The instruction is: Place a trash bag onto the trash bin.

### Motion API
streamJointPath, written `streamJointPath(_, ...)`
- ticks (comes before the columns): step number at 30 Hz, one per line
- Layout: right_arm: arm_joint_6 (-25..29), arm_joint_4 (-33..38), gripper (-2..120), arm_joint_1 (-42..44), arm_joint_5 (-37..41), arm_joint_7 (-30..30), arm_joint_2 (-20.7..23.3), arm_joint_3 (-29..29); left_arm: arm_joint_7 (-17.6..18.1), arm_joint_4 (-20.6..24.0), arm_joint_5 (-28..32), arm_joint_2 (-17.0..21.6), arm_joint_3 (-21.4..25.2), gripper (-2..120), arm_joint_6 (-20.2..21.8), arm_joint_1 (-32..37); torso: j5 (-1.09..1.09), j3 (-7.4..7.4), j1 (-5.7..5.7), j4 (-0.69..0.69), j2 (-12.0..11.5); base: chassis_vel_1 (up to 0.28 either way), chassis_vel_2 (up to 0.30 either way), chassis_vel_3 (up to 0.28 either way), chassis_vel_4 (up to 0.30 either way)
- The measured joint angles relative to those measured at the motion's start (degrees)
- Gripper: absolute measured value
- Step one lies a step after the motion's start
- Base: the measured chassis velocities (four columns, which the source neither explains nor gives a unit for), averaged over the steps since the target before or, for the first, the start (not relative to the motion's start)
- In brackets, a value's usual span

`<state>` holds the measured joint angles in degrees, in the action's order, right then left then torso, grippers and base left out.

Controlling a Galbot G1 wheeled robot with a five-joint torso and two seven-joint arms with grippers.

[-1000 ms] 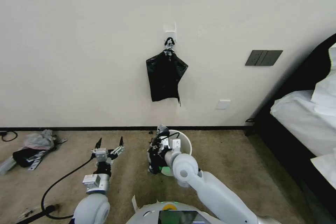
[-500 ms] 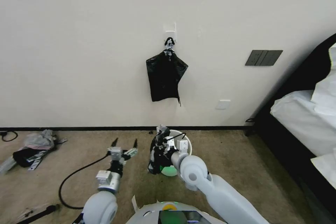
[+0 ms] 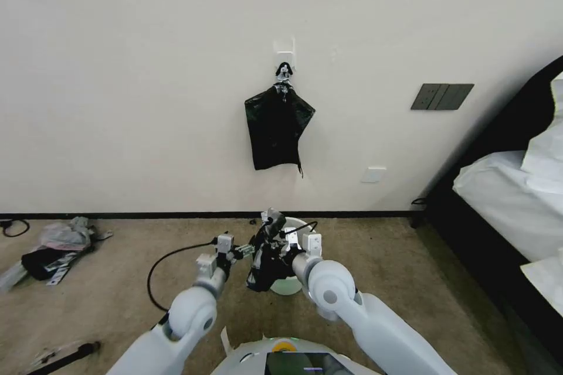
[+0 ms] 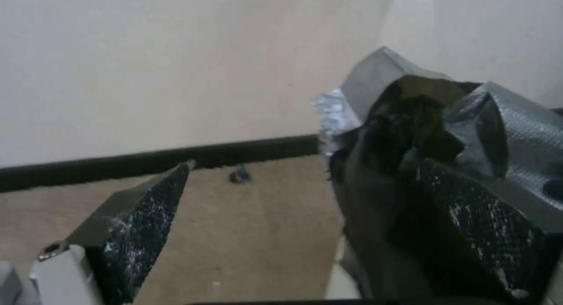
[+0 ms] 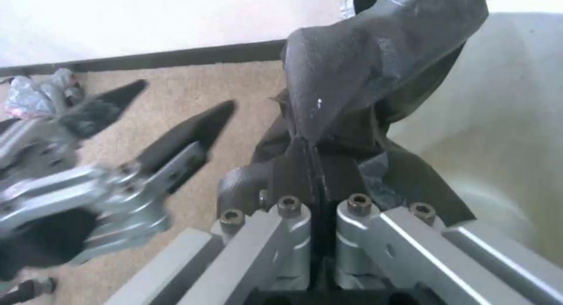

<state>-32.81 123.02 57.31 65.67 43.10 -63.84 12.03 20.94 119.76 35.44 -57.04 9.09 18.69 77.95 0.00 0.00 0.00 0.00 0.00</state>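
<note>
Over the past second the left gripper [image 3: 245, 250] has swung in from open carpet on the robot's left until its spread fingers sit just beside the trash bag [image 3: 267, 261]; the right arm has crept only slightly to the right. Seen from the head, the right gripper [image 3: 271, 233] holds the bag bunched above the near-left edge of the trash bin [image 3: 300, 228], a small cream-white round tub standing on the carpet close to the wall. From the right wrist, the right gripper's fingers are pressed together on a crumpled fold of the black bag [image 5: 375, 72], and the bin's pale inner wall [image 5: 504, 133] lies just beyond. From the left wrist, the left gripper [image 4: 328, 217] is wide apart, one dark textured finger [image 4: 147, 217] clear of the plastic and the other against or behind the bag [image 4: 411, 173]; whether it touches cannot be told. A separate bundle of black bags [image 3: 277, 132] hangs from a wall hook, well apart. The bag looks very light, limp and slippery, likely to cling to itself, so the left gripper would do best to pinch a free edge of the mouth beside the right gripper's hold, so the two can pull the opening apart.
</note>
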Motion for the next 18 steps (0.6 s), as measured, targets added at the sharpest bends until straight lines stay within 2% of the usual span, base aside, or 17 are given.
streamJointPath(5,0.0,-0.1,0,-0.3,0.1,0.0,0.0,0.0,2.8,-2.2,6.2,-0.1,-4.1,100,5.9,-6.5,0.00,0.00,0.00,-0.01,0.0,0.000,0.000,0.000,0.000)
streamJointPath(7,0.0,-0.1,0,-0.3,0.1,0.0,0.0,0.0,3.3,-2.6,6.9,-0.2,-4.8,100,7.0,-7.4,-0.01,0.00,0.00,0.00,0.0,0.000,0.000,0.000,0.000)
streamJointPath(10,0.0,0.0,0,-0.1,0.1,0.0,0.0,-0.2,6.3,-4.4,8.7,-0.4,-7.0,100,10.0,-9.9,0.00,0.00,0.00,0.00,0.0,0.000,0.000,0.000,0.000)
streamJointPath(11,0.0,0.0,0,-0.1,0.1,0.0,0.0,-0.2,6.3,-4.4,8.7,-0.4,-7.0,100,10.0,-9.9,0.00,0.00,0.00,0.00,0.0,0.000,0.000,0.000,0.000)
streamJointPath(14,0.0,0.2,0,0.0,0.1,0.0,0.2,-0.4,9.8,-5.7,13.2,-1.0,-8.0,99,13.3,-11.6,0.00,0.00,0.00,0.01,0.0,0.000,0.000,0.000,0.000)
streamJointPath(15,0.0,0.2,0,0.0,0.1,0.0,0.2,-0.4,9.8,-5.7,13.2,-1.0,-8.0,99,13.3,-11.6,0.00,0.00,0.00,0.01,0.0,0.000,0.000,0.000,0.000)
streamJointPath(18,0.0,0.6,0,0.4,0.1,0.1,0.4,-0.5,11.2,-6.5,18.7,-1.5,-8.1,98,14.6,-13.7,-0.01,0.00,0.00,0.00,0.0,0.000,0.000,0.000,0.000)
